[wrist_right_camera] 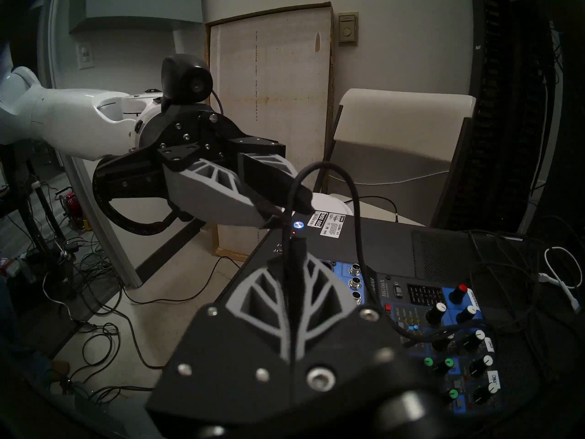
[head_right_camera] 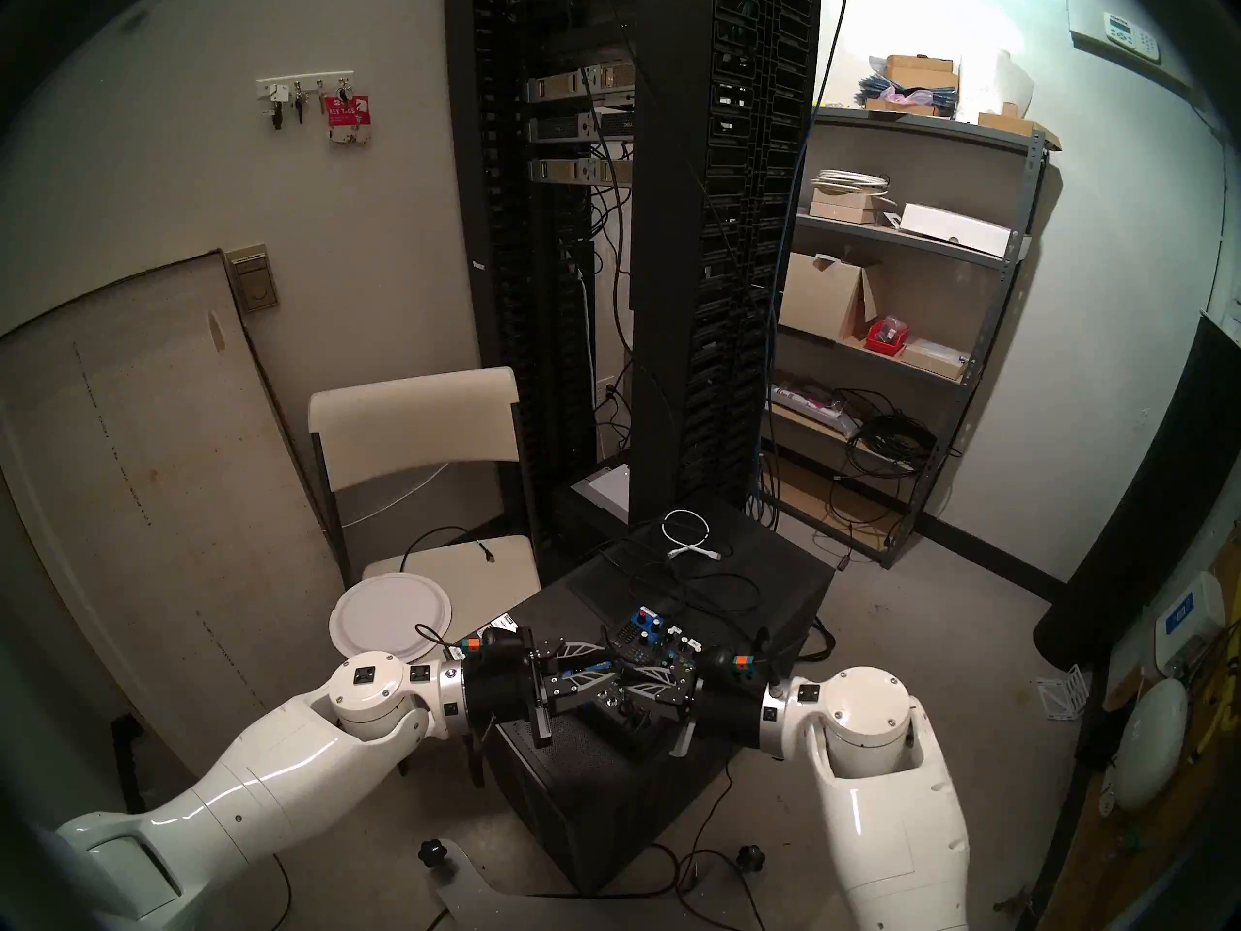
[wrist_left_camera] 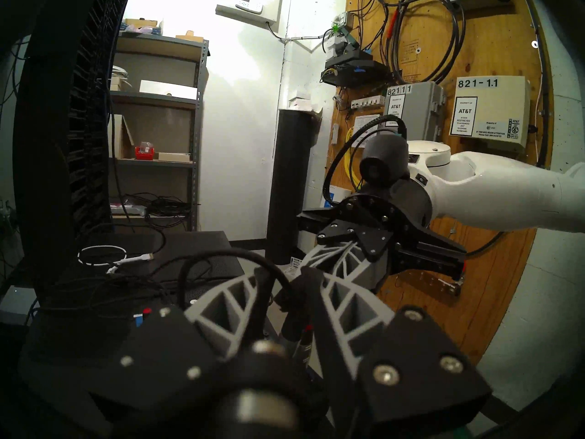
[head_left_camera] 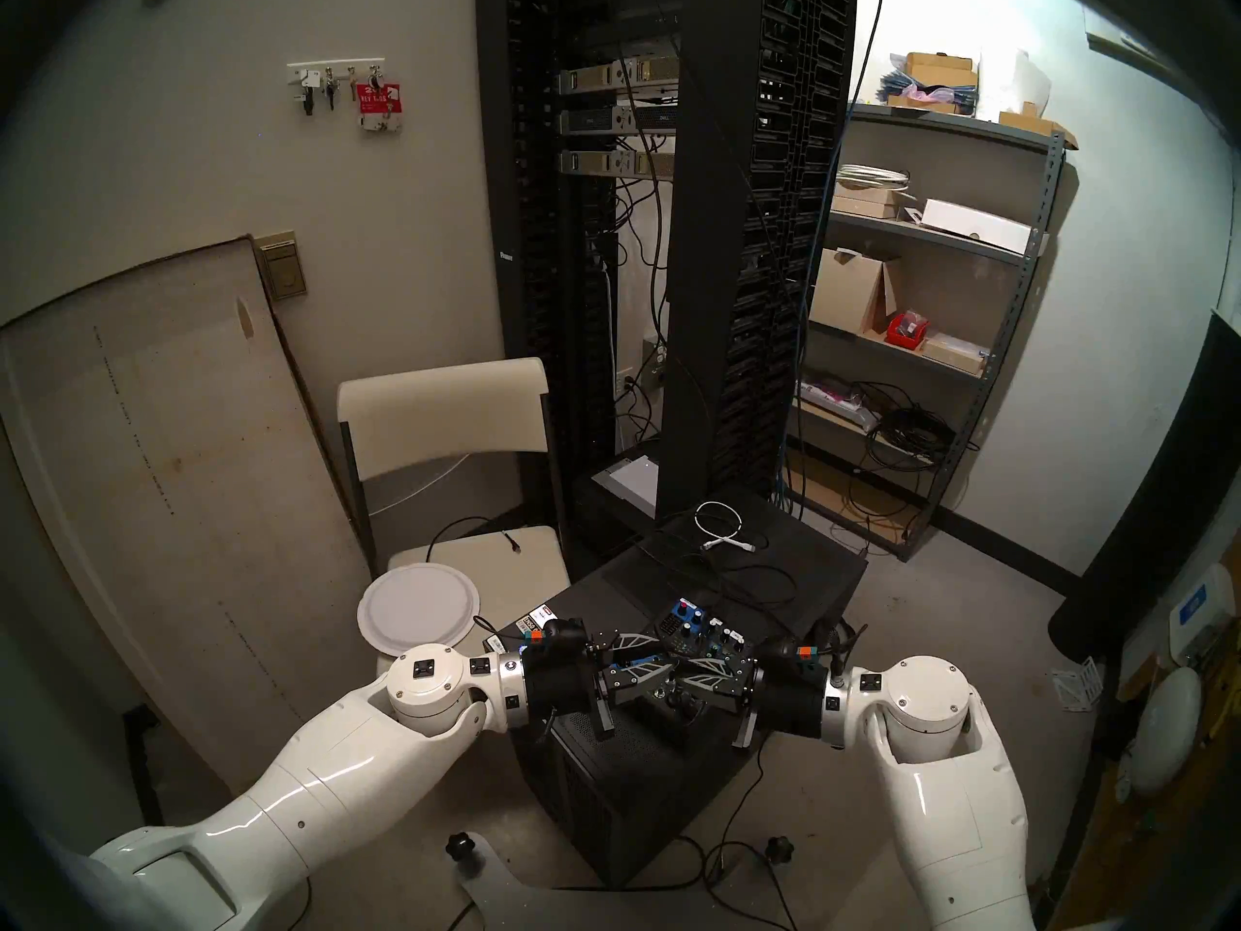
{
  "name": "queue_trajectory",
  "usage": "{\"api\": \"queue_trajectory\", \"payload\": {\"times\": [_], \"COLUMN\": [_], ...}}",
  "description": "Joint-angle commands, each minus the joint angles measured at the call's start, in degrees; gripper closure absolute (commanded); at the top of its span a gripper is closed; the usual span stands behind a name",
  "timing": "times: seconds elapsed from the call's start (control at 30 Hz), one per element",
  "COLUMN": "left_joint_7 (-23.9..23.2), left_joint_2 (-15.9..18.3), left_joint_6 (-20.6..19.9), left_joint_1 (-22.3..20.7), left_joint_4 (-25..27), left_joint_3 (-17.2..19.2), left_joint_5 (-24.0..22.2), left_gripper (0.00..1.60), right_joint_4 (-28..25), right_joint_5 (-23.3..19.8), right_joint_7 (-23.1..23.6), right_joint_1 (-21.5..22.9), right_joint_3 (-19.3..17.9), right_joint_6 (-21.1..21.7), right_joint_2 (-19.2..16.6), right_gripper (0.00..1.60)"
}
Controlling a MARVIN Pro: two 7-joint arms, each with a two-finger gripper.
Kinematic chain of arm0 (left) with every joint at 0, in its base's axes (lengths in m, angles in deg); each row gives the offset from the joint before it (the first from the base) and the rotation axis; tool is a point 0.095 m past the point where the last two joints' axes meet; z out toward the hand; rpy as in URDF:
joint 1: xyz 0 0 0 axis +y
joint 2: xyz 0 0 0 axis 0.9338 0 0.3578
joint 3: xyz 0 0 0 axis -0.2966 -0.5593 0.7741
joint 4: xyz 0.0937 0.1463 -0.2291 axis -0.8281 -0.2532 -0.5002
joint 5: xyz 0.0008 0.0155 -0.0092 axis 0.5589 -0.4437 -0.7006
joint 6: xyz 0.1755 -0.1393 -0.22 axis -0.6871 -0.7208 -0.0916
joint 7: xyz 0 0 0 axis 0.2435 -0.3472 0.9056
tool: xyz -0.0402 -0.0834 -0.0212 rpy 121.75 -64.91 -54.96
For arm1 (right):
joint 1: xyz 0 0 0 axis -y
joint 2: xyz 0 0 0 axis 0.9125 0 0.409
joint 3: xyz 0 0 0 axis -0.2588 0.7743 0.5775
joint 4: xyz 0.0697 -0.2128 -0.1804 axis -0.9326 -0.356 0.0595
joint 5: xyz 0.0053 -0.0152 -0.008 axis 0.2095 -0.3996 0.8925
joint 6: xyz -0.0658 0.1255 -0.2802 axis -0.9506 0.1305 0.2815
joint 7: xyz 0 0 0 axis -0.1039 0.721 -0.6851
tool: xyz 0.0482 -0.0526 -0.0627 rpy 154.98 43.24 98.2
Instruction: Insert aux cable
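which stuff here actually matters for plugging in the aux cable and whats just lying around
Part of the job:
- aux cable, pinched in the shut right gripper
- left gripper, fingers around the same cable
- audio mixer with its jacks

Just lying about:
- white coiled cable
- white plate
- folding chair
- shelf unit

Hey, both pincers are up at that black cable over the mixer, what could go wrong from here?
1. The right pincer is shut on the thin black aux cable and the left pincer has its tips right beside it: they could collide, or the cable could slip between them.
2. The cable's slack loops down over the blue-and-black audio mixer, so it may snag a knob.
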Motion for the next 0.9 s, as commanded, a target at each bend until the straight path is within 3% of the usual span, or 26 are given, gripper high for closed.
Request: {"api": "queue_trajectory", "payload": {"times": [0.0,0.1,0.17,0.43,0.47,0.5,0.6,0.67,0.77,0.87], "left_joint_7": [-0.58,-0.73,-0.78,-0.93,-0.93,-0.95,-0.92,-0.91,-0.92,-0.9], "left_joint_2": [-1.76,-1.88,-1.94,-1.99,-1.99,-1.98,-1.85,-1.62,-1.44,-1.33], "left_joint_6": [-0.22,-0.3,-0.32,-0.1,-0.07,-0.06,-0.04,-0.13,-0.26,-0.3], "left_joint_1": [-0.67,-0.72,-0.74,-1.01,-1.03,-1.06,-1.08,-1.01,-1.0,-0.99], "left_joint_4": [0.0,-0.14,-0.23,-0.58,-0.61,-0.63,-0.59,-0.27,0.02,0.21], "left_joint_3": [-0.44,-0.55,-0.6,-0.73,-0.73,-0.74,-0.73,-0.67,-0.65,-0.63], "left_joint_5": [-0.86,-0.85,-0.85,-0.84,-0.85,-0.86,-0.85,-0.9,-0.94,-0.9], "left_gripper": [1.09,1.12,1.31,1.35,1.35,1.35,1.34,1.35,1.33,1.33], "right_joint_4": [2.17,2.09,2.12,1.87,1.73,1.58,1.21,1.12,0.96,0.7], "right_joint_5": [1.69,1.6,1.54,1.03,0.92,0.85,0.66,0.54,0.17,0.05], "right_joint_7": [-0.2,-0.49,-0.6,-0.82,-0.75,-0.74,-0.77,-0.79,-0.79,-0.74], "right_joint_1": [-2.46,-2.54,-2.42,-2.32,-2.32,-2.35,-2.45,-2.48,-2.51,-2.55], "right_joint_3": [0.62,0.55,0.54,0.53,0.55,0.57,0.58,0.59,0.52,0.61], "right_joint_6": [0.9,0.76,0.77,0.78,0.87,0.95,1.0,0.97,1.04,1.18], "right_joint_2": [-0.76,-0.69,-0.77,-1.11,-1.17,-1.23,-1.32,-1.38,-1.42,-1.53], "right_gripper": [1.6,1.6,1.6,1.6,1.57,1.41,1.33,1.1,1.07,0.84]}}
